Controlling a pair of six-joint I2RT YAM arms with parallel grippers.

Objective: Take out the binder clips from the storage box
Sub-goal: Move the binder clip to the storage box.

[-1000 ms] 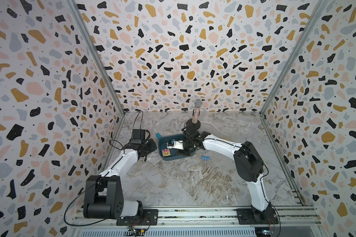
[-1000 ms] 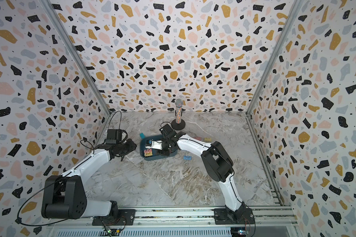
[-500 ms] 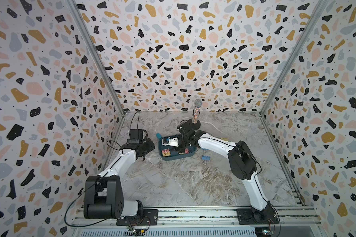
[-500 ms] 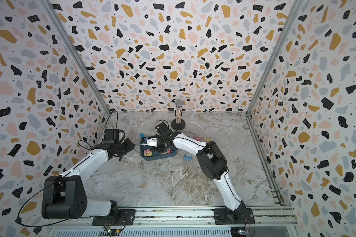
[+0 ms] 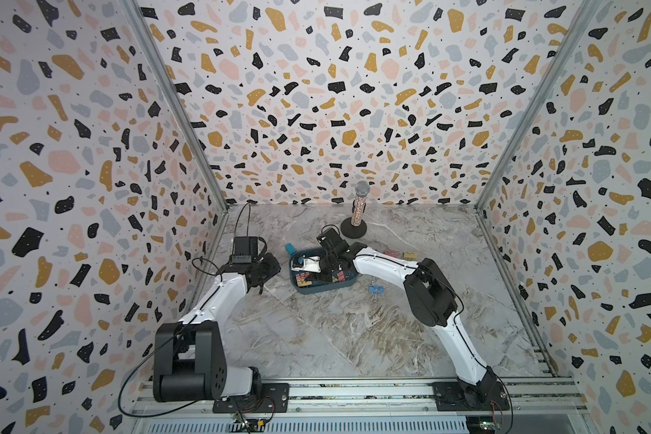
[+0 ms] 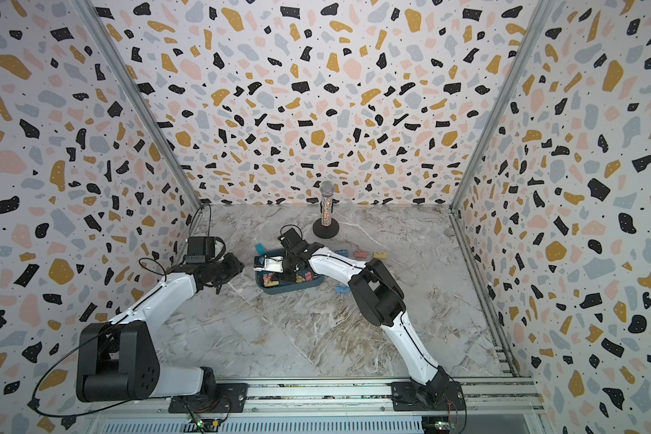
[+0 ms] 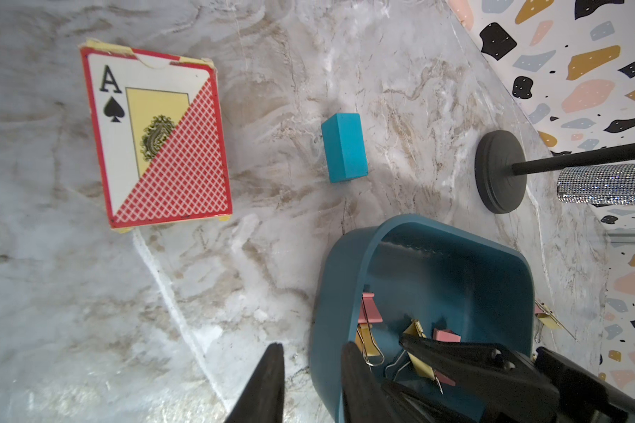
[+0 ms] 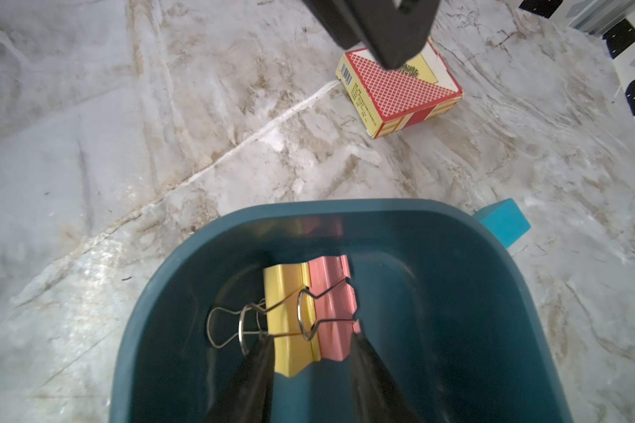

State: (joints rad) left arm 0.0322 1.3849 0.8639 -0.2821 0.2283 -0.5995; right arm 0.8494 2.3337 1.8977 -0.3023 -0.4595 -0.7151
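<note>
The dark teal storage box [image 5: 326, 290] [image 6: 292, 290] sits mid-table in both top views. My left gripper [image 7: 312, 351] [image 5: 283, 267] is part open beside its left edge, holding nothing. My right gripper [image 8: 310, 338] [image 5: 318, 273] reaches down into the box [image 8: 345, 208] and is part open over a yellow binder clip [image 8: 286, 318] and a pink binder clip [image 8: 334, 311] lying side by side. More pink and yellow clips [image 7: 371, 311] lie inside the box. A blue clip [image 5: 373, 288] lies on the table right of the box.
A red playing-card box [image 7: 158, 135] [image 8: 400, 95] and a small bright teal block [image 7: 345, 146] [image 5: 291, 248] lie behind and left of the box. A glittery microphone on a black stand [image 5: 358, 210] stands at the back. Pastel clips [image 6: 359, 254] lie behind the right arm.
My right arm has reached further left into the box, its elbow swinging left. The left arm and the box have stayed put.
</note>
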